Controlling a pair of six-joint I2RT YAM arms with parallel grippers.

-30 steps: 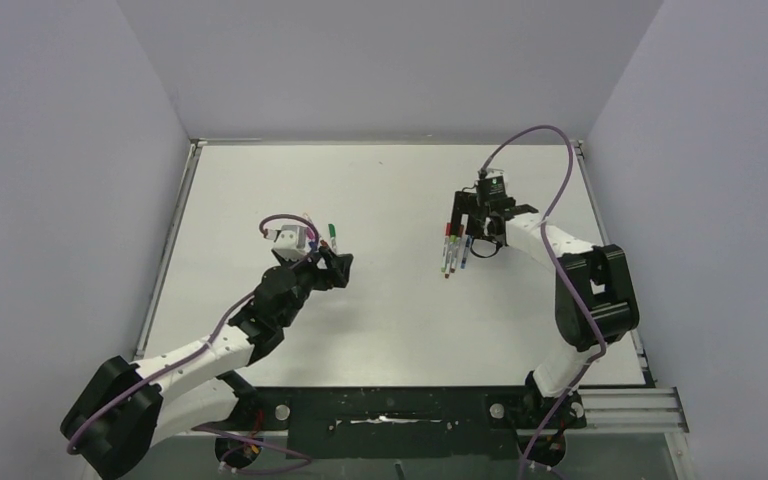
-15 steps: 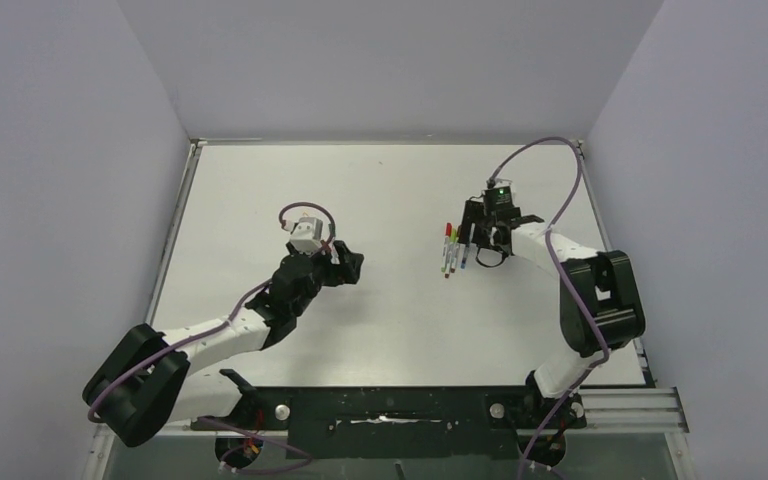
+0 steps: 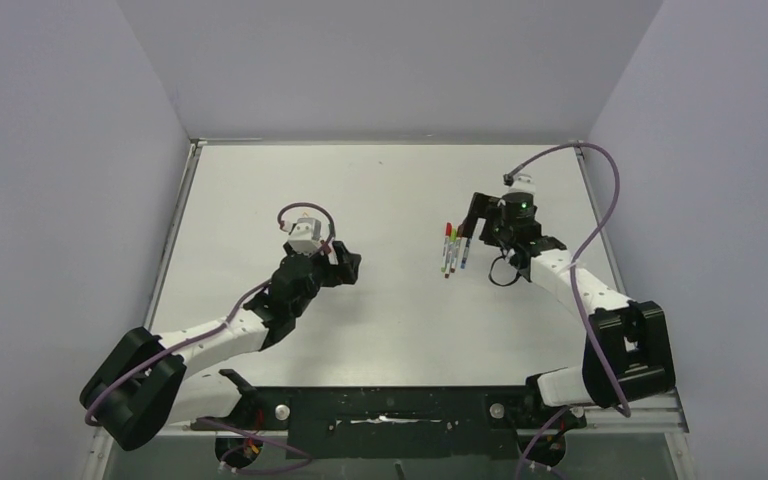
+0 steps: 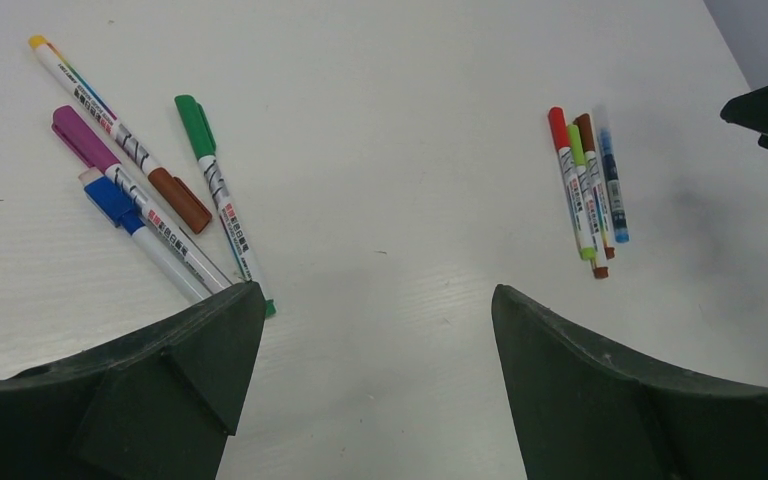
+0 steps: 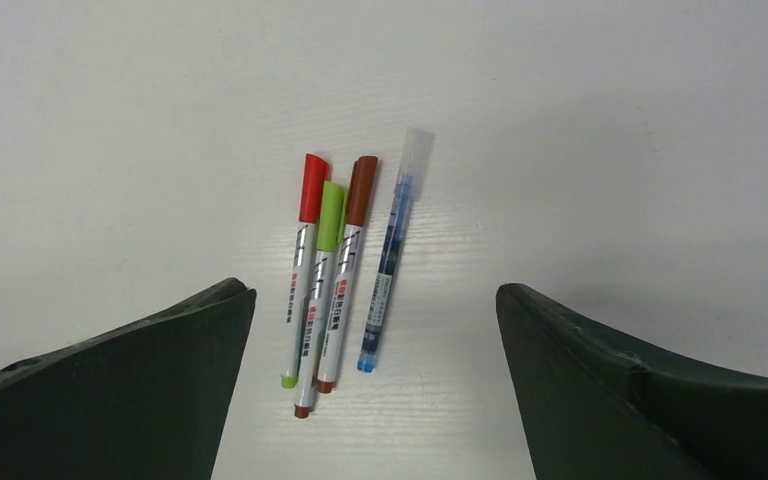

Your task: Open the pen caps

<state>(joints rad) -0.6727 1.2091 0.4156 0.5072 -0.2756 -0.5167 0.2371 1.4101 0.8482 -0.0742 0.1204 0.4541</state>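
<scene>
The pen caps [image 5: 312,188] all sit on their pens [image 5: 332,300]. Four lie mid-frame on the bench [image 5: 610,150] under my right pincer [image 3: 478,222], and four more lie upper left by my left pincer [image 4: 375,300]. Both pincers gape, empty. I think I'm choosing; next I must grab one pen.

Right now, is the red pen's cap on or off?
On. The red cap is seated on the end of its white barrel, with no gap and no tip showing.
</scene>
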